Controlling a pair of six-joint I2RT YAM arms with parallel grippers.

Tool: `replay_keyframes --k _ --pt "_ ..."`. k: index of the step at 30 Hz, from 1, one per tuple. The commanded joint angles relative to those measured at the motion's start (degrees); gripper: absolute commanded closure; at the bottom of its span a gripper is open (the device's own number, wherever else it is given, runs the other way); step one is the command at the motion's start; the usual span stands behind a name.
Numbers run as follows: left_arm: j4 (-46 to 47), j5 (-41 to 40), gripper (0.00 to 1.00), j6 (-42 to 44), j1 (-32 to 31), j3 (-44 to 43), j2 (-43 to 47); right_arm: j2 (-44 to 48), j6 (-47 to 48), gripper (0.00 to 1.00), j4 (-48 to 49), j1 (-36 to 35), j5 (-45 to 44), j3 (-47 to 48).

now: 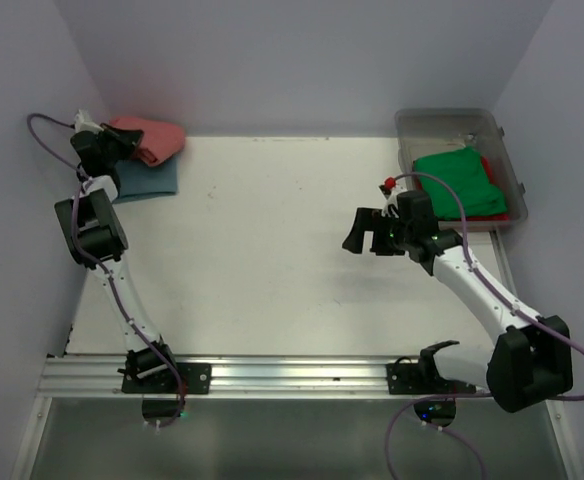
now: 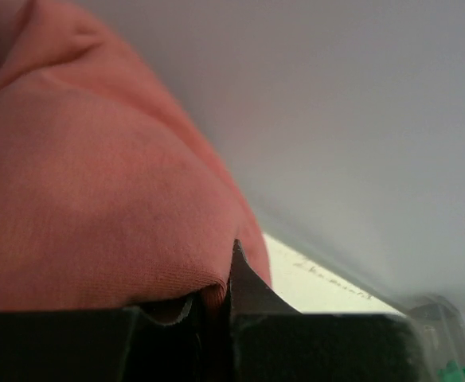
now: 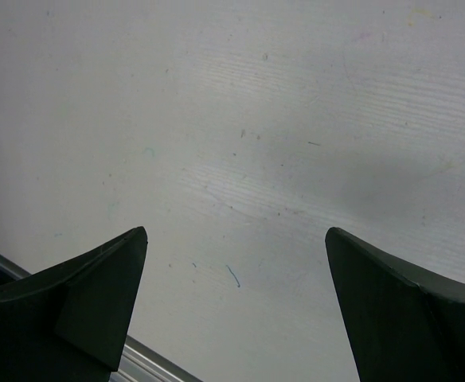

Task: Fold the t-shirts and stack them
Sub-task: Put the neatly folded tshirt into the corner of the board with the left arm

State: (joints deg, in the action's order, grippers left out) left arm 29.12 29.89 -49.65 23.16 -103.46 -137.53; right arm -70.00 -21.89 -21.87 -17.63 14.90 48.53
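While my left pincer (image 2: 216, 296) is clamped shut on a fold of the salmon-red t-shirt (image 2: 97, 199), that shirt lies bunched in the far-left corner of the worktop (image 1: 272, 260), close to the back wall. Just on its near side and touching it, I see the teal-blue t-shirt (image 1: 152, 182) lying flat. My right pincer (image 3: 236, 239) hangs over bare worktop right of centre, jaws wide apart with nothing between them. Beyond it, in the far-right corner, the clear plastic bin (image 1: 447, 116) holds the bright green t-shirt (image 1: 459, 178), with the red t-shirt (image 1: 500, 185) showing along its right edge.
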Motion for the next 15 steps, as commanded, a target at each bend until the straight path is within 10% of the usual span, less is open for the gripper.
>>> replay_keyframes --k 1,15 --pt "3.05 -5.63 1.00 1.48 1.63 8.07 3.76 3.55 0.35 0.01 -1.77 -0.39 0.66 2.97" --pt "8.22 -15.10 1.00 -7.03 1.80 30.50 18.78 8.91 0.88 0.01 -0.28 -0.39 1.36 -2.21"
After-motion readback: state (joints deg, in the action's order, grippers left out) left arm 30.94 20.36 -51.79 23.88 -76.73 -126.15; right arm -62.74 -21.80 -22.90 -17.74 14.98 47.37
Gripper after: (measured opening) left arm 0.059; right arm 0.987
